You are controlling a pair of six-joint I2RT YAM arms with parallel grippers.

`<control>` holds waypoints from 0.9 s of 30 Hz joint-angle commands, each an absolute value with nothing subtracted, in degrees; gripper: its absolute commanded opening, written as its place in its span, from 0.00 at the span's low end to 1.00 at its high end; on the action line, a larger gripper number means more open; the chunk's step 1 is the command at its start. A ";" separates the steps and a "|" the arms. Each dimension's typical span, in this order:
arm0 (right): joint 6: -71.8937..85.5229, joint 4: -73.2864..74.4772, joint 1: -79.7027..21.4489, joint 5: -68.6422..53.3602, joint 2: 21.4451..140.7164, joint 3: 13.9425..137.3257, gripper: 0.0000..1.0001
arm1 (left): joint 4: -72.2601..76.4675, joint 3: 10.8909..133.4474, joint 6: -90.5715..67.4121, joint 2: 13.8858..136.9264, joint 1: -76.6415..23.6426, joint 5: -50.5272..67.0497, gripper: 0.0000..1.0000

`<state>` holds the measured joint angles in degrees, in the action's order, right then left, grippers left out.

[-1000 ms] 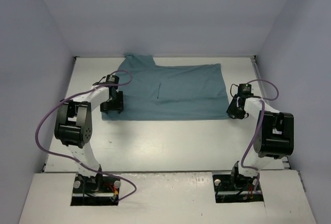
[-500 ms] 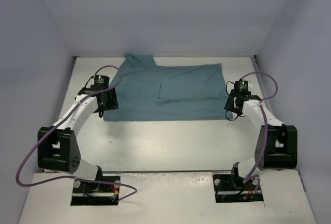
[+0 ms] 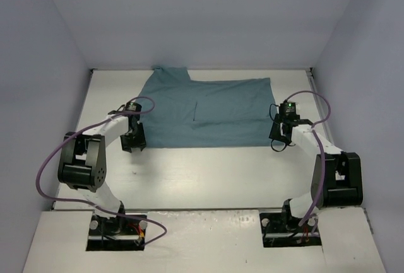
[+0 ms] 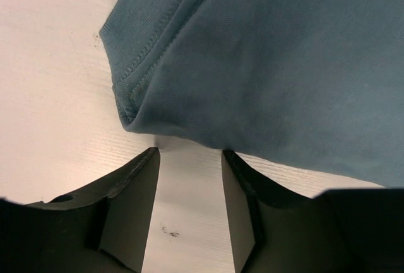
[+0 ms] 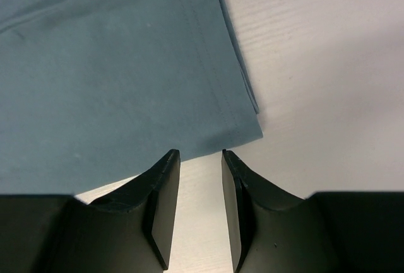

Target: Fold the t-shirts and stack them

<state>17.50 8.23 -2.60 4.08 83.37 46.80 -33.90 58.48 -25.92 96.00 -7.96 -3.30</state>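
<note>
T-shirt flat on table, upper centre, a gripper at each lower corner
Wrist views alone show stitching: left gripper spread, empty, just short of the collar; right gripper narrowly parted, empty, at the hem corner

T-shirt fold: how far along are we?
Done: plain teal cloth t-shirt lies flat on the white table. In hand: left hand and right hand, both open, sit at its near corners, nothing gripped. Remaining: grasp, fold, stack.
</note>
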 commanded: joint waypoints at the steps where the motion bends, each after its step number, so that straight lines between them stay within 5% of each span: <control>1: 17.31 6.28 -2.11 4.30 84.07 46.10 0.30 | -34.77 61.35 -25.63 92.41 -7.74 -1.12 0.40; 7: 17.05 6.18 -2.11 4.04 83.98 46.30 0.30 | -34.85 64.19 -25.25 84.21 -8.88 -2.36 0.39; 27: 16.33 3.76 -0.51 5.34 87.75 45.97 0.29 | -30.87 64.11 -20.42 100.40 -5.39 -0.87 0.39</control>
